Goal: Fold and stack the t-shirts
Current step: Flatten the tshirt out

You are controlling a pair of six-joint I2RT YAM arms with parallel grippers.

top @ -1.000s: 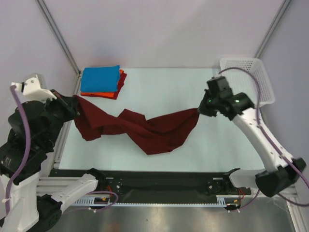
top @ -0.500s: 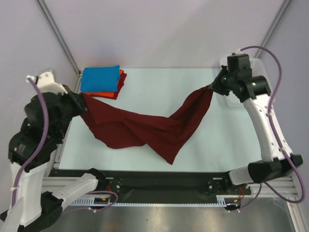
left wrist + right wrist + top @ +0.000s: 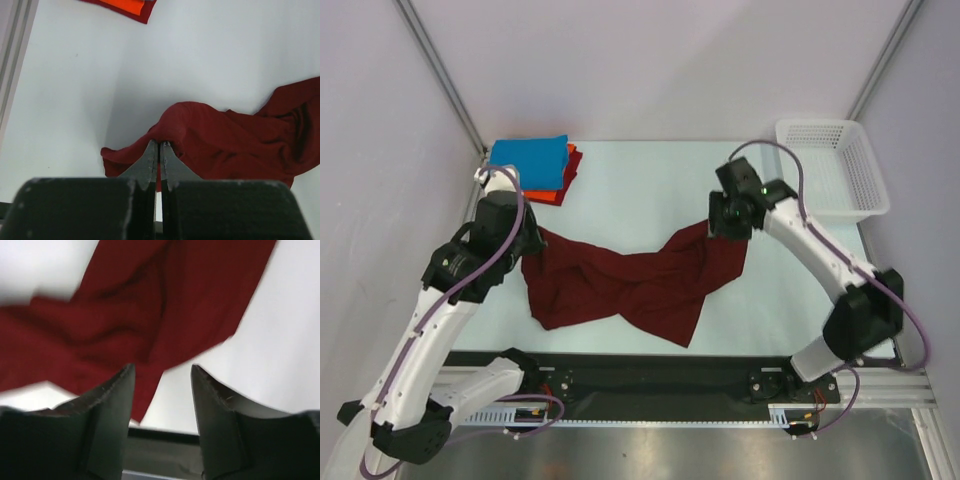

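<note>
From above, the worktop (image 3: 640, 180) is a pale, matte sheet with a faint green cast. Plain lilac-grey walls (image 3: 650, 60) close it in on three sides, and slim metal frame posts (image 3: 440, 70) slant up from its two far corners. A black rail (image 3: 650, 375) runs along the near edge, between the arm bases.

The maroon t-shirt (image 3: 630, 290) lies crumpled and twisted across the middle of the worktop, reaching toward the near edge. The left gripper (image 3: 528, 243) meets the cloth at its left end, and the right gripper (image 3: 718, 228) hangs over its far-right tip. In the far left corner the blue t-shirt (image 3: 528, 162) lies folded on top of the orange-red t-shirt (image 3: 563, 187), which shows along the right and near sides. A white mesh basket (image 3: 835, 135) sits at the far right corner, well apart from the cloth.

In the left wrist view, the left jaws are pressed together on a raised fold of the maroon cloth, which humps up just beyond the tips and spreads off to the right. The bare surface around it is smooth, with a soft shadow beside the hump. A corner of the orange-red shirt shows at the top edge.

The right wrist view is blurred. The right jaws stand wide apart and grip nothing. Creased maroon cloth fills the upper part of the view beyond them, with pale worktop at the right and the lower left.
</note>
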